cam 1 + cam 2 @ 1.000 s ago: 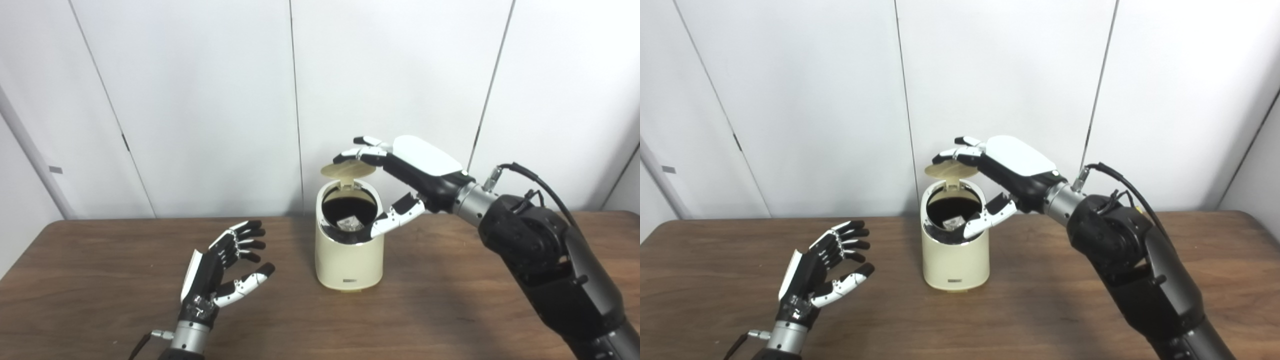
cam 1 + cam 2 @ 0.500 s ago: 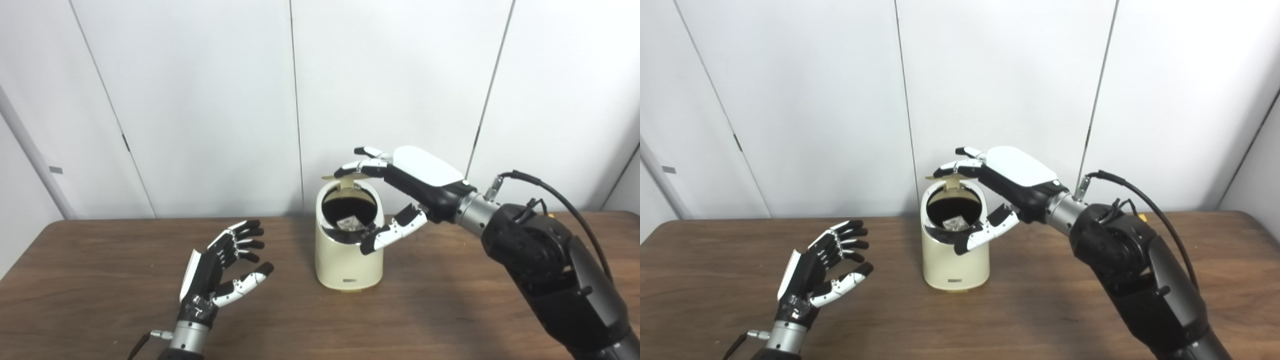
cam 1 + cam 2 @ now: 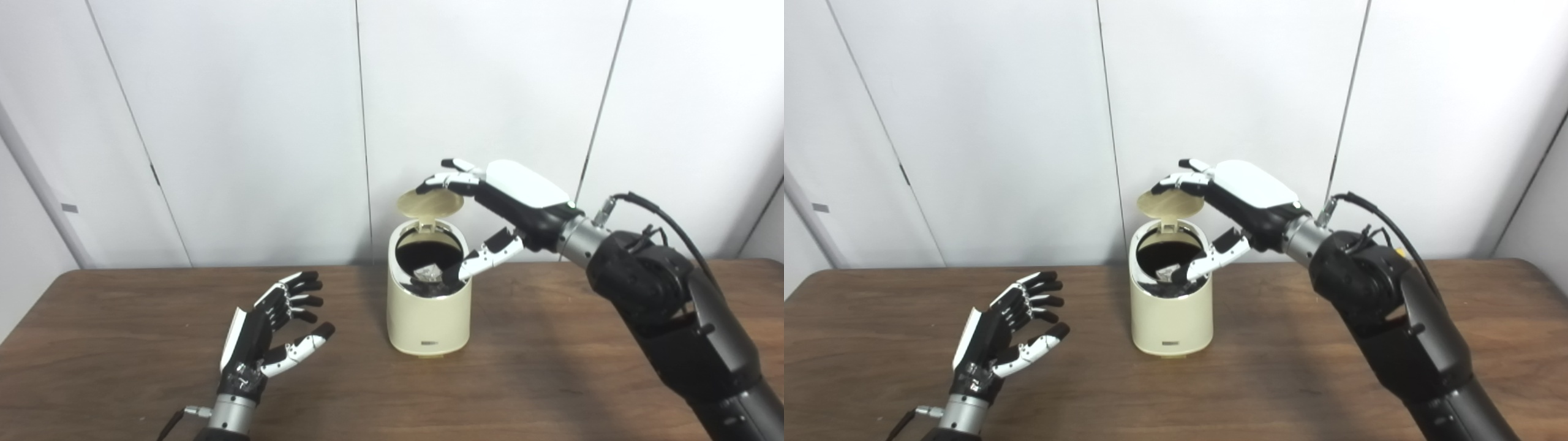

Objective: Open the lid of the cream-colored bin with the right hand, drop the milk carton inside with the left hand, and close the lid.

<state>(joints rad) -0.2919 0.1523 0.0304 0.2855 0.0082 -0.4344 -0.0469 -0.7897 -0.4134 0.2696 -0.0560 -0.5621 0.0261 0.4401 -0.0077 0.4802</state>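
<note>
The left hand (image 3: 269,340) hovered over the brown table (image 3: 122,343) with palm sideways and fingers half curled, holding nothing, well apart from the cream-colored bin (image 3: 427,312) to its right. The bin carried a small dark label (image 3: 429,343) near its base, too small to read, and the milk carton (image 3: 429,272) lay inside its dark opening. The right hand (image 3: 499,205) reached from the right, fingertips (image 3: 438,182) resting on the raised lid (image 3: 430,203), thumb (image 3: 487,257) spread low at the bin's rim, gripping nothing.
</note>
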